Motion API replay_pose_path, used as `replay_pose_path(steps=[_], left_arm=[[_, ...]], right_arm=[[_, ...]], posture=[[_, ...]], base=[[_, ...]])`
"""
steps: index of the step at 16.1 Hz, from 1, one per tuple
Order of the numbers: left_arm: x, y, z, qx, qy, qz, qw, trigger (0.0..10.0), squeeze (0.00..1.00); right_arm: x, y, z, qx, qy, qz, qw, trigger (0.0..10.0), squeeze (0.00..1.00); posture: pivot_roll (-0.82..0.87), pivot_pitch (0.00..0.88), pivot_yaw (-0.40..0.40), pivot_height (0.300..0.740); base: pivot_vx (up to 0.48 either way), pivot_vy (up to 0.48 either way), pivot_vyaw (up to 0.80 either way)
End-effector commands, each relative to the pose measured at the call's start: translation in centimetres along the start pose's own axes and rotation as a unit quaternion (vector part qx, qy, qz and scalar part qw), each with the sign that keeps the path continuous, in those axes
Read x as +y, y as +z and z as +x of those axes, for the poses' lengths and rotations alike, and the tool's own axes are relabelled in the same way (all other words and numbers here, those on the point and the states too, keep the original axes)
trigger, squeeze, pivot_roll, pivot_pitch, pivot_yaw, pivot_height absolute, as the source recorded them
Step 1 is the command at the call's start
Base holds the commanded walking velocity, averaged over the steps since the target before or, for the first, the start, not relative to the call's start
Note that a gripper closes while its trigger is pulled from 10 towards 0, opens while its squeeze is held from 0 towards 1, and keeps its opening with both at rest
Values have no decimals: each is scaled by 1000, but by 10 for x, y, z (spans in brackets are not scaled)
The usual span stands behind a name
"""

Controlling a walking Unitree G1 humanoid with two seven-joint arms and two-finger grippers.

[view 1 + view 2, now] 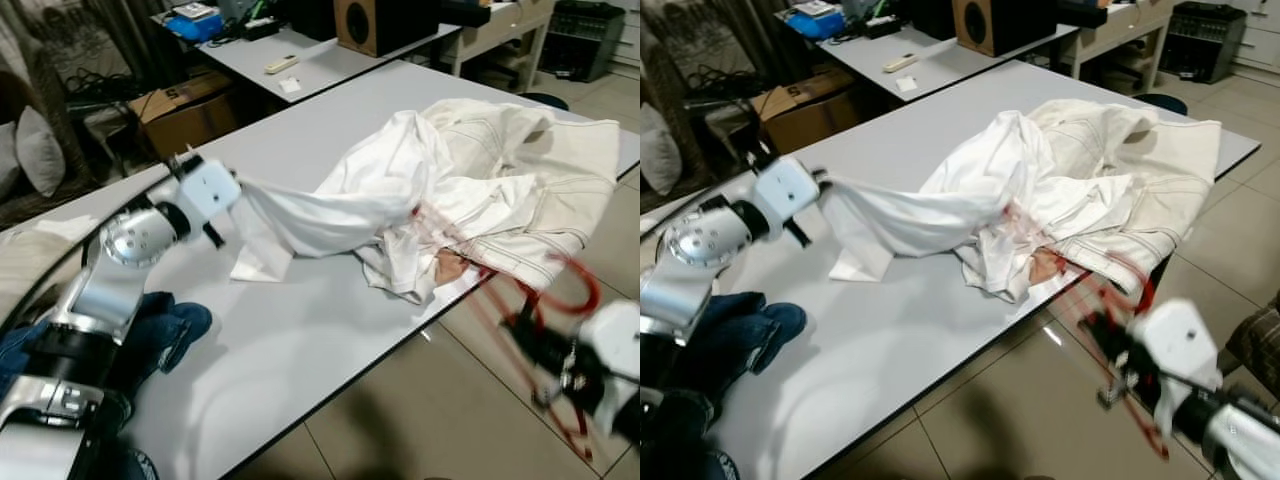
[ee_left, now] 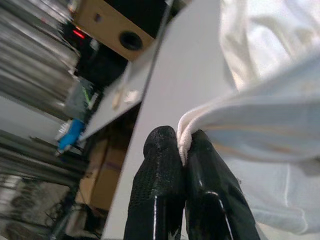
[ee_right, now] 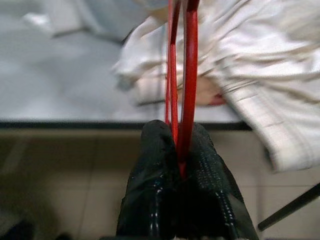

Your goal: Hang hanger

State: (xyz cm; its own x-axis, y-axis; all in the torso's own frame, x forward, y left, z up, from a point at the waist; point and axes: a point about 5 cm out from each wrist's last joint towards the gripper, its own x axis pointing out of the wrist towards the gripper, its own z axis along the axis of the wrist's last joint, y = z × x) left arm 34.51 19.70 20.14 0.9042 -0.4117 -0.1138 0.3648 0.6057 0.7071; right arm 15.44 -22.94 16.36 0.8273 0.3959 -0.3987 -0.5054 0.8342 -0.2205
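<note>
Pinching a white garment edge, the left gripper pulls it taut above the desk. Beyond the desk's edge, the right gripper has its fingers clamped on a red hanger; the eye views blur it, the wrist view shows it reaching into the cloth.

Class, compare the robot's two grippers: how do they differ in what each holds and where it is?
The left gripper pinches a white garment's edge; the right gripper clamps a red hanger. The left gripper is above the grey table, the right gripper beyond its edge, over the tiled floor. Both are shut, black-fingered.
</note>
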Motion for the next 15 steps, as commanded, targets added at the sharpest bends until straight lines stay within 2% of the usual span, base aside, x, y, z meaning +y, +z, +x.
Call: replay_pose_path(steps=[1, 3, 4, 5, 7, 9, 10, 11, 12, 13, 14, 15], left_arm=[[11, 3, -2, -9, 18, -3, 1000, 0, 0], [12, 7, -1, -20, 18, -9, 1000, 0, 0], [11, 10, -1, -30, 14, -14, 999, 0, 0], [6, 16, 1, -44, 0, -23, 999, 0, 0], [1, 20, 4, -54, -14, -26, 998, 0, 0], [3, 26, 6, -67, -23, -16, 997, 0, 0], [9, 31, 7, -76, -14, -13, 997, 0, 0], [16, 39, 8, -94, 3, -21, 995, 0, 0], [19, 42, 9, -102, 10, -32, 994, 0, 0], [19, 42, 10, -104, 11, -37, 994, 0, 0], [18, 43, 12, -101, 6, -36, 994, 0, 0], [18, 43, 14, -99, 6, -35, 994, 0, 0]], right_arm=[[8, -4, -3, 36, 25, -8, 999, 10000, 0], [8, -10, -4, 55, 7, -10, 998, 10000, 0], [11, -11, -5, 62, 2, -30, 998, 10000, 0], [18, -10, -5, 58, 22, -56, 996, 10000, 0], [25, -6, -4, 47, 45, -62, 996, 10000, 0], [28, -19, -13, 129, 72, -99, 984, 10000, 0], [19, -23, -17, 162, 45, -127, 978, 10000, 0], [4, -11, -16, 111, -28, -132, 985, 10000, 0], [2, 3, -13, 44, -50, -108, 992, 10000, 0], [3, 10, -13, 15, -49, -98, 994, 10000, 0], [14, 19, -14, -25, -8, -68, 997, 10000, 0], [23, 16, -16, -12, 30, -63, 997, 10000, 0]], posture=[[-228, 0, 195, 740], [-229, 0, 197, 740], [-229, 0, 200, 740], [-228, 0, 208, 740], [-225, 0, 214, 740], [-221, 0, 223, 740], [-221, 0, 228, 740], [-224, 0, 234, 740], [-225, 0, 238, 740], [-225, 0, 238, 740], [-224, 0, 239, 740], [-223, 0, 240, 740]], base=[[0, 0, 0], [0, 0, 0], [0, 0, 0], [0, 0, 0], [0, 0, 0], [0, 0, 0], [0, 0, 0], [0, 0, 0], [0, 0, 0], [0, 0, 0], [0, 0, 0], [0, 0, 0]])
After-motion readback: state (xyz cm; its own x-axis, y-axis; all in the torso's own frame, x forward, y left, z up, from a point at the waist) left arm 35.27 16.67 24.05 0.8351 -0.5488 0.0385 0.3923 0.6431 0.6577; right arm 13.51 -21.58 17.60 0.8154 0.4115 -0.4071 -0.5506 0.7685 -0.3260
